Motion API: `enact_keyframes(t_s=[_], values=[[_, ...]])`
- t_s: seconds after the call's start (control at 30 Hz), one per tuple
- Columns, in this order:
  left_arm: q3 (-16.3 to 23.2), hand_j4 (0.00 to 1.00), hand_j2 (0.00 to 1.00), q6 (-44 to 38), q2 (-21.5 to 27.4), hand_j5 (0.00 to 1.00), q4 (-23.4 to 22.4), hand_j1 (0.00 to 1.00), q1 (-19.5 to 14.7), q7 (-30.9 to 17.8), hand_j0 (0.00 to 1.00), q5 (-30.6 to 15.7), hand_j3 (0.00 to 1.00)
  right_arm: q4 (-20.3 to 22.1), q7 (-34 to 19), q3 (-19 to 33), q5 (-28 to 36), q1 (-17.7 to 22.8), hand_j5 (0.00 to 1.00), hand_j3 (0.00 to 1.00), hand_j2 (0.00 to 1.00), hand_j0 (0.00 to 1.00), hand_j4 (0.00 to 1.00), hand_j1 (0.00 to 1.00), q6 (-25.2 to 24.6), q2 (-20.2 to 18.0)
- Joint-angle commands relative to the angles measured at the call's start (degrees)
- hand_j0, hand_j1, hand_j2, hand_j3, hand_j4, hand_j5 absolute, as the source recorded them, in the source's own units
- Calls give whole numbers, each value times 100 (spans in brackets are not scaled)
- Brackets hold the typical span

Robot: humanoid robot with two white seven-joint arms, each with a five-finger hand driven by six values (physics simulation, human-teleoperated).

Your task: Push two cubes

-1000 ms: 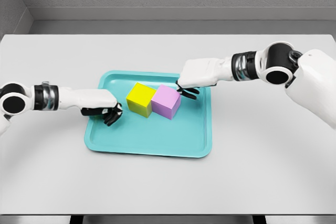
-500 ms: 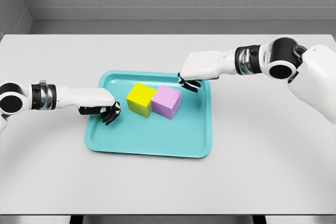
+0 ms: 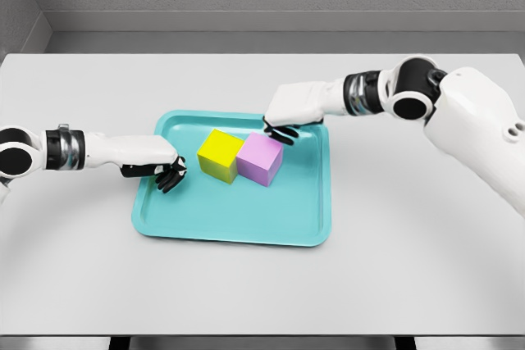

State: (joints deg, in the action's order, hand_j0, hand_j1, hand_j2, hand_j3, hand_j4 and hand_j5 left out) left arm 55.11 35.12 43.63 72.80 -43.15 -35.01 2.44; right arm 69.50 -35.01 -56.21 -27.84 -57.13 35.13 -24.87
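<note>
On the tray (image 3: 238, 231) the yellow cube (image 3: 218, 154) touches the pink cube (image 3: 261, 159). My left hand (image 3: 160, 168), fingers curled empty, sits left of yellow. My right hand (image 3: 283, 117), also curled, hovers behind pink.

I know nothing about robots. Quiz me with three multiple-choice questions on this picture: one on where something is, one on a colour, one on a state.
1. Where do the two cubes sit?
A. on the bare table
B. in the teal tray
C. in a hand

2. What colour is the cube on the picture's left?
A. yellow
B. green
C. red

3. How do the two cubes stand?
A. stacked
B. far apart
C. side by side, touching

Answers:
1 B: the yellow cube and pink cube rest inside the teal tray.
2 A: its faces are yellow.
3 C: their sides meet, while the left hand and right hand hold nothing.
</note>
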Motion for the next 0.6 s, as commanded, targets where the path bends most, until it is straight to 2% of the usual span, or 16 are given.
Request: enact_keyframes(t_s=[0.0,0.13,0.2,0.33,0.53,0.57], values=[[0,7,7,-12,5,7,-2,7,0,1,7,-33,7,-209,1,-31,7,-18,5,5,5,5,5,5,-13,70],[0,6,6,-12,-4,6,-2,6,0,1,6,-33,6,-385,1,13,-29,-62,5,5,5,5,5,5,-13,78],[0,6,6,-12,-4,6,-2,6,0,1,6,-33,6,-683,1,4,-90,-53,5,5,5,5,5,5,-13,245],[-9,6,6,-12,5,6,6,6,0,1,6,-42,6,-886,1,4,-152,-79,4,4,4,4,4,4,-13,368],[-9,7,7,-12,14,7,24,7,9,1,7,-42,7,-921,1,-22,-204,-114,4,4,4,4,4,4,-13,474],[-9,7,7,-12,146,7,42,7,9,1,7,-51,7,-947,1,-40,-204,-114,4,4,4,4,4,4,-13,509]])
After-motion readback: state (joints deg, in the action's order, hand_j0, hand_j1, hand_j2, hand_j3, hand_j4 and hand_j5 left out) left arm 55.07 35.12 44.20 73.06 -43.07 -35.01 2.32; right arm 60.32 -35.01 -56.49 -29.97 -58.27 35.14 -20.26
